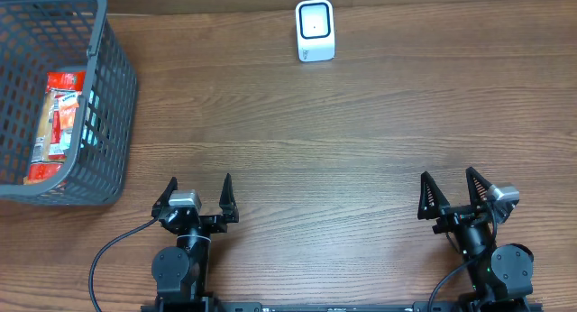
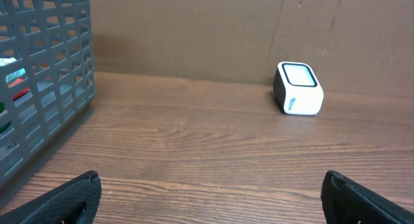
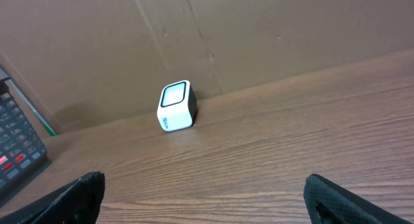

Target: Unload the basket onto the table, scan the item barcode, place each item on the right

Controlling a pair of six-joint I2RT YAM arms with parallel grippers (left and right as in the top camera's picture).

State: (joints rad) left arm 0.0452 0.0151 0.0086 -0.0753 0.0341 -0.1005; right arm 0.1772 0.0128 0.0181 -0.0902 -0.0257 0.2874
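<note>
A red and white packet [image 1: 59,123], the item, lies inside the grey mesh basket [image 1: 113,123] at the far left; no barcode shows on it. The white scanner [image 1: 315,30] with a pale, dark-framed window stands at the back of the table, also in the left wrist view as scanner [image 2: 298,88] and in the right wrist view as scanner [image 3: 176,105]. My left gripper [image 1: 199,186] rests open near the front edge, left of centre, nothing between its fingers. My right gripper [image 1: 448,181] is open at the front right, holding nothing.
The basket wall [image 2: 45,88] fills the left of the left wrist view, and a corner of the basket [image 3: 16,146] shows in the right wrist view. A brown cardboard wall [image 3: 259,30] rises behind the scanner. Bare wooden table [image 1: 315,141] lies between grippers and scanner.
</note>
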